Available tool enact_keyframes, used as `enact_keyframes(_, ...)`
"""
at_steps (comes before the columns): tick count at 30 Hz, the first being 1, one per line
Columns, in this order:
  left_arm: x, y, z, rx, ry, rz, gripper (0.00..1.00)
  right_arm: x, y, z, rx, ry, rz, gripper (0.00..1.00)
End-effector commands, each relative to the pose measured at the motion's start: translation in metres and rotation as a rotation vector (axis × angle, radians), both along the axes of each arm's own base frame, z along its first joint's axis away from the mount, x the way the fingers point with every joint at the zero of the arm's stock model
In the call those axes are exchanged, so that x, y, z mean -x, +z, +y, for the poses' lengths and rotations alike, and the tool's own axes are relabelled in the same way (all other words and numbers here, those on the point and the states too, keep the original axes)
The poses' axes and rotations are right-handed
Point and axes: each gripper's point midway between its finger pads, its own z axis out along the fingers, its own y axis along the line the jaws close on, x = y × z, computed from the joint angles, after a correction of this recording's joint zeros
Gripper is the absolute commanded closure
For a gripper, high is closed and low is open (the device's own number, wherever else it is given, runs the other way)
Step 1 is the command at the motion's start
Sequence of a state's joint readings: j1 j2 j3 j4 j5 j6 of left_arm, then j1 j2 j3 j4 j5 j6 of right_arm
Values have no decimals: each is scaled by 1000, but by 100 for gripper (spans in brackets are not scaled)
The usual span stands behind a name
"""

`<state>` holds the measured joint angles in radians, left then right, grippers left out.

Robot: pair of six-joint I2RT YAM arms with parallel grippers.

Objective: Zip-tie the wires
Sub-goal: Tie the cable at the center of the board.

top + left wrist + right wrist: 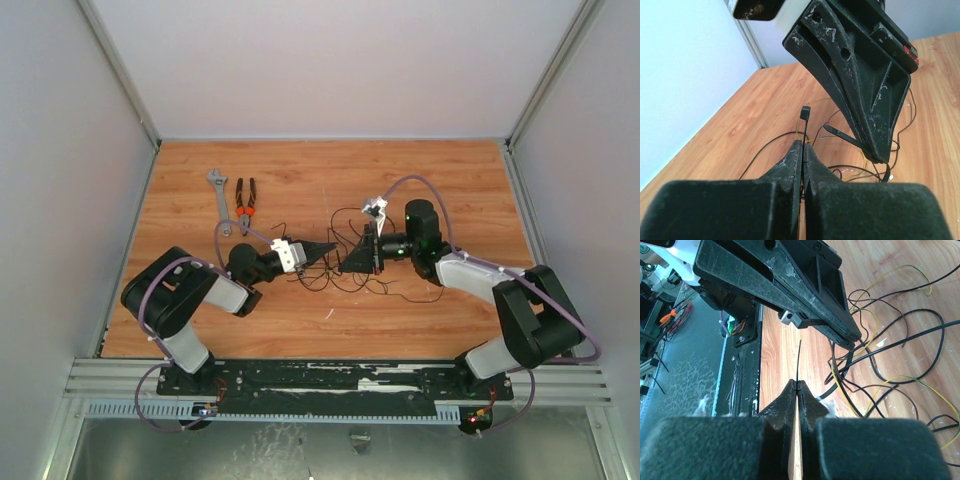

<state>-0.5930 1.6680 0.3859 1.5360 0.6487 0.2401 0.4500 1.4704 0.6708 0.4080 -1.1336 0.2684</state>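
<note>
The wires (350,282) lie in a loose black and yellow tangle on the wooden table, between the two gripper tips. My left gripper (803,146) is shut on the zip tie (805,113), whose square head sticks up just past the fingertips. My right gripper (798,384) is shut on the zip tie's thin tail (799,357), seen edge-on. The band (840,374) curves down among the wires (900,332). In the top view the left gripper (332,247) and right gripper (345,262) point at each other, almost touching. The right gripper (879,156) hangs over the wires (850,169).
Orange-handled pliers (245,203) and a grey wrench (219,190) lie at the back left of the table. White walls close in three sides. A metal rail (330,380) with the arm bases runs along the near edge.
</note>
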Motion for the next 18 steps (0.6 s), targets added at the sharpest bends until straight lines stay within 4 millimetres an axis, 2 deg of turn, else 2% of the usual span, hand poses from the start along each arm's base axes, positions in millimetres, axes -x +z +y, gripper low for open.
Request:
enact_keyframes(1, 12, 66, 6, 176, 5, -260, 100, -3, 9, 5, -28, 16, -29, 100)
enact_keyframes(18, 10, 65, 8, 172, 22, -270, 100, -14, 9, 0, -20, 16, -36, 100)
